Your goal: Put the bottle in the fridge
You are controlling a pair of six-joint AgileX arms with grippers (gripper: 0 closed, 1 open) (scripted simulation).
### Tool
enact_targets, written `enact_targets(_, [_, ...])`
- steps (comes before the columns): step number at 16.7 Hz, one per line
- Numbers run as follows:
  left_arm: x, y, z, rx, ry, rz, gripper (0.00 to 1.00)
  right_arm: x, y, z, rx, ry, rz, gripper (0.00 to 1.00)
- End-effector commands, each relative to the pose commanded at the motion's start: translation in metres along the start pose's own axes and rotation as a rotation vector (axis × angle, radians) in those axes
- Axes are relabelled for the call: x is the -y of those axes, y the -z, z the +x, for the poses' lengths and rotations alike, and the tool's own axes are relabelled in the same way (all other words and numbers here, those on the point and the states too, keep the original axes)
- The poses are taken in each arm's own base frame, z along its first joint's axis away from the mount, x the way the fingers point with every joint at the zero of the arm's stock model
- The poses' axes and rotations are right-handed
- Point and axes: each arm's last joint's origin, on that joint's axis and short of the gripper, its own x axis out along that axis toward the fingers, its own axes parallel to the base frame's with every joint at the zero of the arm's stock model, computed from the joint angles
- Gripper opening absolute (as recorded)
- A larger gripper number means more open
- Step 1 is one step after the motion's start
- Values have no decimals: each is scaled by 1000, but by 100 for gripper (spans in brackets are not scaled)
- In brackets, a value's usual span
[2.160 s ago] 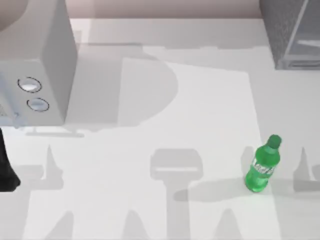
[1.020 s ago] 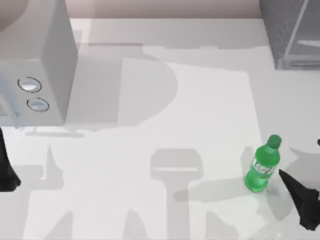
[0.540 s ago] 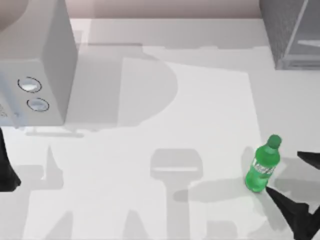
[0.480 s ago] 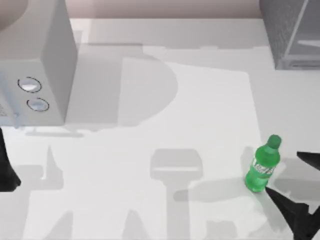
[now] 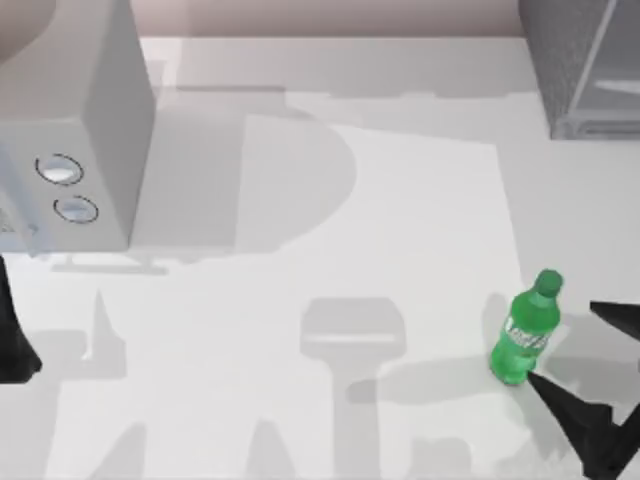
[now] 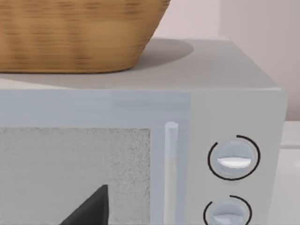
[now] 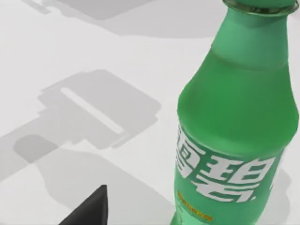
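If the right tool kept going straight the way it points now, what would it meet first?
Most likely the bottle. The right tool sits at the table's right edge, open, fingers aimed at the bottle's lower body, which looms close ahead in the right wrist view. Whether it is level with the bottle is unclear.

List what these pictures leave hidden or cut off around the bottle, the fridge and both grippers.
- Fridge: the top view's upper and right edges cut it off, so its door state is not visible.
- Bottle: in the right wrist view, its cap and base run past the edges.
- Right gripper: the top view's right edge crops it.
- Left gripper: the top view's left edge crops it, parked by the microwave.
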Motion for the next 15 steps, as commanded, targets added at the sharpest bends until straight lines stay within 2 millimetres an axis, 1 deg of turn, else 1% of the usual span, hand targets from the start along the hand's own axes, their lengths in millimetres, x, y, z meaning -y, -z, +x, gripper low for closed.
enact_targets(2, [0, 0, 0, 0, 0, 0, 100, 1, -1, 8, -1, 1, 1, 100])
enact_targets(5, [0, 0, 0, 0, 0, 0, 100, 2, -1, 25, -2, 1, 1, 100])
enact_targets(8, [0, 0, 0, 0, 0, 0, 100, 0, 1, 42, -3, 0, 1, 100])
enact_targets(10, [0, 0, 0, 0, 0, 0, 100, -1, 3, 50, -3, 1, 1, 100])
enact_targets(12, [0, 0, 0, 0, 0, 0, 100, -2, 3, 54, -2, 1, 1, 100])
enact_targets(15, [0, 0, 0, 0, 0, 0, 100, -2, 3, 54, -2, 1, 1, 100])
